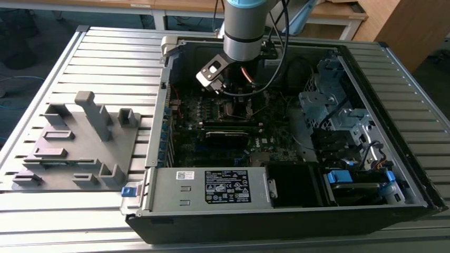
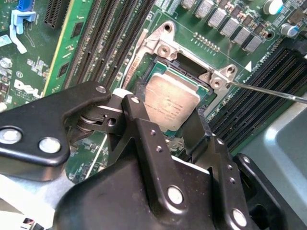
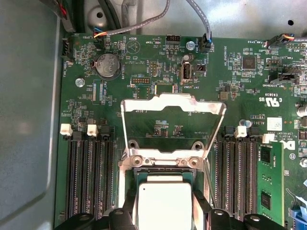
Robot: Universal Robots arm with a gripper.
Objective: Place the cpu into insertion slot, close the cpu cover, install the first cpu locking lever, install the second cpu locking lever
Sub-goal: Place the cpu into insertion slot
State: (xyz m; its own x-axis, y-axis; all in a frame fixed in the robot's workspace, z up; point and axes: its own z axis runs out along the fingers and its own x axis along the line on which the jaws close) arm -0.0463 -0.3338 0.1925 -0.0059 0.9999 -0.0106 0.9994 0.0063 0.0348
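- The tool (image 2: 167,106) is part open over the cpu (image 3: 164,203), with a black finger (image 2: 194,125) towards each of two opposite side edges.
- The cpu sits directly between the tool's tips, at the insertion slot (image 2: 189,69). I cannot tell if it is fully seated.
- Handling, as I judge it: the chip is light, rigid and thin, with smooth metal that could slip. Its underside and the socket contacts are fragile, so it wants no tilt or downward force.
- The best hold looks to be on the bare side edges, leaving the top and underside untouched.
- Looks: a flat square with a dull pale-silver lid on a thin green border.
- The cpu cover (image 3: 172,101), a thin metal frame with a square window, stands swung open just beyond the tool's tips.
- The green motherboard (image 3: 158,72) spreads out beneath the tool.
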